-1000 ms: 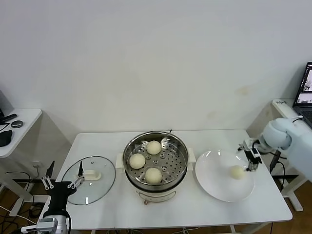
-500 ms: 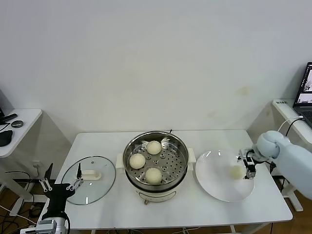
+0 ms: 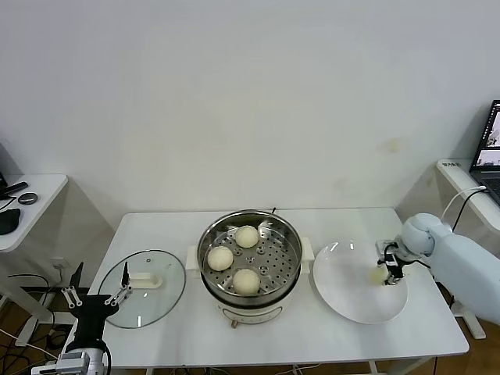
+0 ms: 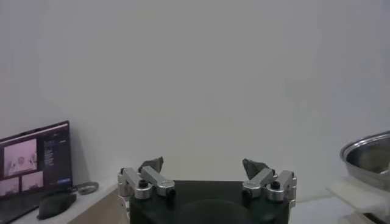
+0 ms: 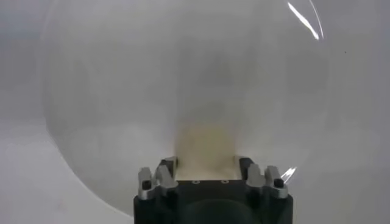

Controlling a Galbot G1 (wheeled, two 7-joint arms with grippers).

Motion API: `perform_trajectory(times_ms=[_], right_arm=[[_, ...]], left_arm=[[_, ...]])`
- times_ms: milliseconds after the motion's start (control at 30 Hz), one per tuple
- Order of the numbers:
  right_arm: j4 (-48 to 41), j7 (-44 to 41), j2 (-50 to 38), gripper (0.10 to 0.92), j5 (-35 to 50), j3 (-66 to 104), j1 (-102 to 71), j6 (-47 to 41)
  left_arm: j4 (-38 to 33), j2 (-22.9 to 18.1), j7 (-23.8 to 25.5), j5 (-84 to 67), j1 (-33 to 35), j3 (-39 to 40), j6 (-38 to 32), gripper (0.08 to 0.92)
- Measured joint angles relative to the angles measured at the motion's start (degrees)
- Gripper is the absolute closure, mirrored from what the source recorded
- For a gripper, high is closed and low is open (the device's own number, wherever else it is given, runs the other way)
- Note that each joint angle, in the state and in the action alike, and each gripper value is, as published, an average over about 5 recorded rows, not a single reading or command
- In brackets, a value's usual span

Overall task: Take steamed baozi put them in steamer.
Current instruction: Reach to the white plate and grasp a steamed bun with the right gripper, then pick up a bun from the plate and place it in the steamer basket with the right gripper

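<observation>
Right gripper [image 3: 385, 264] is down over the white plate [image 3: 344, 293] at the right of the head view, and its fingers [image 5: 164, 173] sit on either side of the last baozi [image 5: 204, 146], closing on it. From the right wrist view the cream bun fills the gap between the fingers, resting on the plate's surface near its right edge. It has not left the plate.

Centre of the frame, the steamer [image 3: 291, 234] stands on the white counter [image 3: 156, 226], lid off, perforated tray showing. Three baozi are in there: one toward the back [image 3: 247, 236], one at the left [image 3: 219, 258], one toward the front [image 3: 246, 281], all apart from one another on the tray.

The glass lid [image 3: 160, 293] with its white handle lies flat on the counter at the lower left, just beside the steamer's base.

Left gripper [image 3: 98, 297] is parked in the air at the bottom left corner, off the counter's front edge near the lid, fingers [image 4: 151, 164] spread wide and grasping nothing. In the left wrist view the steamer's steel rim [image 4: 368, 155] peeks in at the right edge, and a laptop [image 4: 33, 161] sits at the lower left.
</observation>
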Motion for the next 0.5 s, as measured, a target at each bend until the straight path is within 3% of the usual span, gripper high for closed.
perform_trajectory(times_ms=[133,500], right_arm=[[0.52,0.02,-0.32,0.575,0.82,-0.75,0.79,-0.71],[9.19,-0.12,-4.41,0.568,11.7,-12.73,15.93,-5.11]], left_arm=[[0.01,0.16,-0.01,-0.11,-0.03,-0.02,-0.03,0.177],[0.92,0.76,0.09,-0.17,-1.37,1.2,0.15,0.177]])
